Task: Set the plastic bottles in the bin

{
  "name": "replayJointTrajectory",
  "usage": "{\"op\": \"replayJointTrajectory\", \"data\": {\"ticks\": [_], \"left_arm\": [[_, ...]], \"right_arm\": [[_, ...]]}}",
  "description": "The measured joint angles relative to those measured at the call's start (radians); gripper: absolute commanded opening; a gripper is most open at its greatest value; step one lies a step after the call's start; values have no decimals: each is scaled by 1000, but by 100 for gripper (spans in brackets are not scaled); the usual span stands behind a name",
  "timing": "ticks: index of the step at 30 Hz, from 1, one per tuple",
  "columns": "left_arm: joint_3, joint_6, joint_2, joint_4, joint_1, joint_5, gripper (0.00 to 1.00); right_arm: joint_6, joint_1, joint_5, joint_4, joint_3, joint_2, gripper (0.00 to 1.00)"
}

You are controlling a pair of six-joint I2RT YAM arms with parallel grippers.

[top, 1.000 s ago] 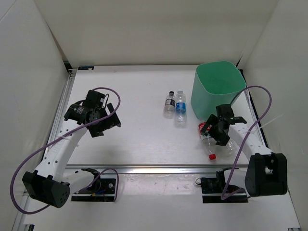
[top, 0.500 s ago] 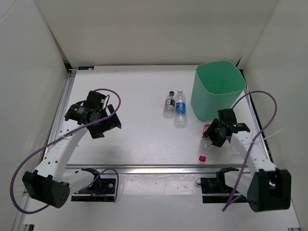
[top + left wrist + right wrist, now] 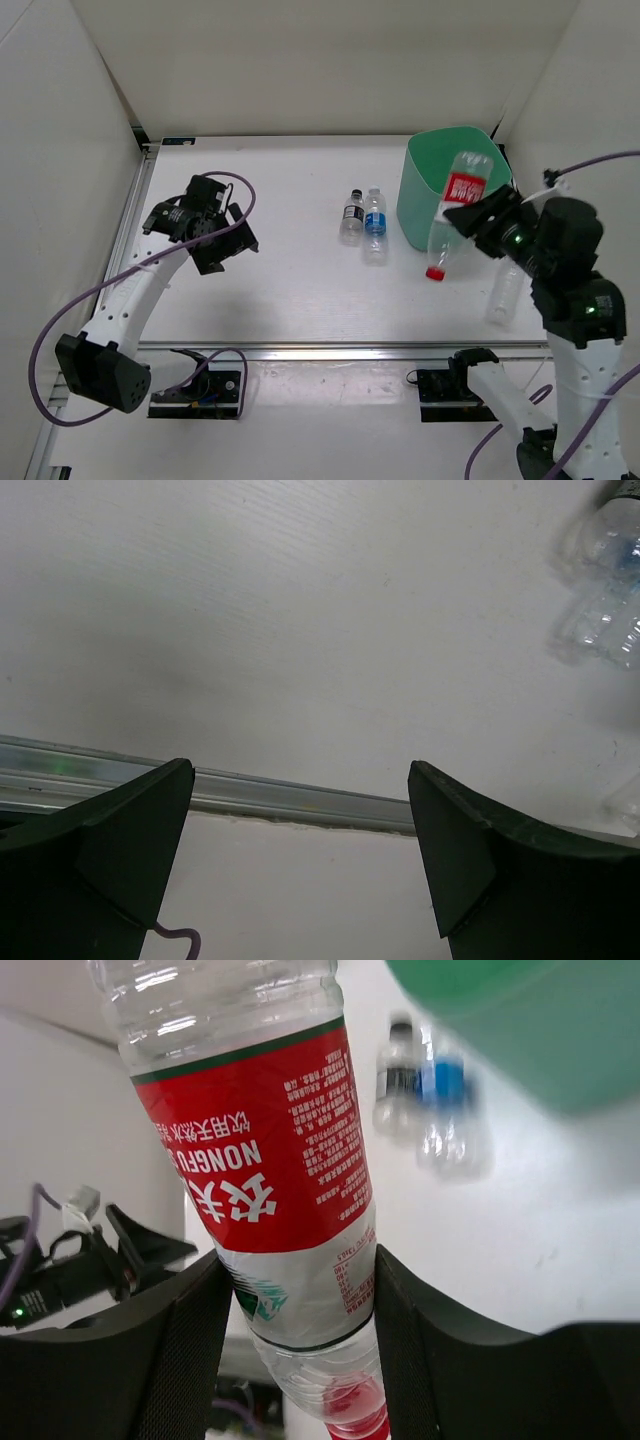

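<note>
My right gripper [image 3: 468, 220] is shut on the red-labelled bottle [image 3: 456, 205] and holds it in the air, cap down, over the bin's near wall. In the right wrist view both pads press the bottle [image 3: 270, 1160] just below its label, at the gripper [image 3: 300, 1335]. The mint-green bin [image 3: 425, 190] stands at the back right. The black-labelled bottle [image 3: 352, 215] and the blue-labelled bottle [image 3: 375, 226] lie side by side at mid-table. An unlabelled clear bottle [image 3: 504, 292] lies near the right edge. My left gripper [image 3: 222, 250] is open at the left, with nothing between its fingers [image 3: 140, 830].
White walls close in the table on three sides. A metal rail [image 3: 330, 350] runs along the near edge. The left wrist view shows bare table, this rail [image 3: 300, 805] and a clear bottle [image 3: 605, 580] at its top right. Purple cables loop off both arms.
My right gripper has shut on the red-labelled bottle and lifted it off the table up to the bin. The unlabelled bottle now shows. The left gripper shifted slightly.
</note>
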Motion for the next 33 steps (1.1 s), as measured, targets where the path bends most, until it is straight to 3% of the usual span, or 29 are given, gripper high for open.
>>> {"op": "replayJointTrajectory", "data": {"ticks": [6, 13, 16, 17, 19, 20, 21, 28, 33], "left_arm": [[9, 0, 44, 8, -14, 6, 100], [28, 0, 44, 14, -30, 10, 100], [20, 0, 27, 17, -30, 10, 100], [12, -2, 15, 16, -31, 10, 100], [-12, -6, -15, 18, -31, 10, 100], [-24, -7, -30, 16, -31, 10, 100], [-34, -8, -43, 13, -31, 10, 100], [-63, -4, -57, 3, -31, 10, 100], [-61, 5, -25, 5, -31, 13, 100]], "right_arm": [[-150, 0, 128, 113, 335, 269, 36], [-266, -1, 281, 260, 406, 557, 37], [-309, -9, 323, 293, 406, 639, 43], [-319, -13, 330, 299, 406, 655, 55], [-336, -26, 348, 303, 406, 673, 77], [-340, -35, 352, 304, 406, 673, 96], [-336, -47, 355, 307, 406, 671, 100], [-339, -106, 360, 312, 402, 591, 100], [-301, -126, 400, 246, 359, 441, 100]]}}
